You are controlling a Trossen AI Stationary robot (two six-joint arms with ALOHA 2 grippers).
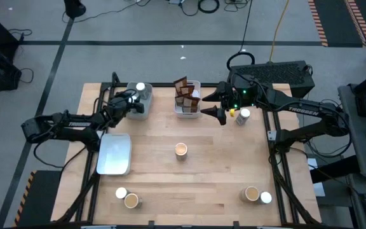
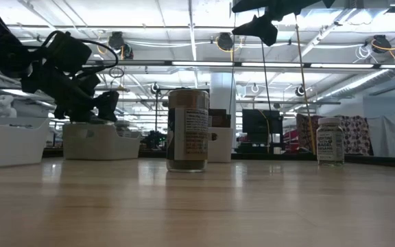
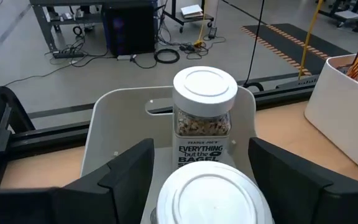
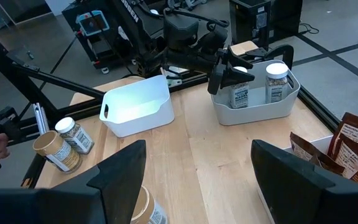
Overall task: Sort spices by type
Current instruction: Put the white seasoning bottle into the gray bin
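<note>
Two white-topped jars stand in the far-left tray; in the left wrist view one jar is behind and one is close. My left gripper is open over that tray, its fingers on either side of the close jar. Dark brown packets stand in the middle far tray. My right gripper hangs open and empty in the air beside that tray. A tan-topped jar stands mid-table, and a white-topped jar stands to its far right.
An empty white tray lies near the table's left edge. A white-topped jar and a tan-topped jar sit at the near-left corner. Another tan-topped jar and white-topped jar sit near-right. A small yellow bit is on the right gripper.
</note>
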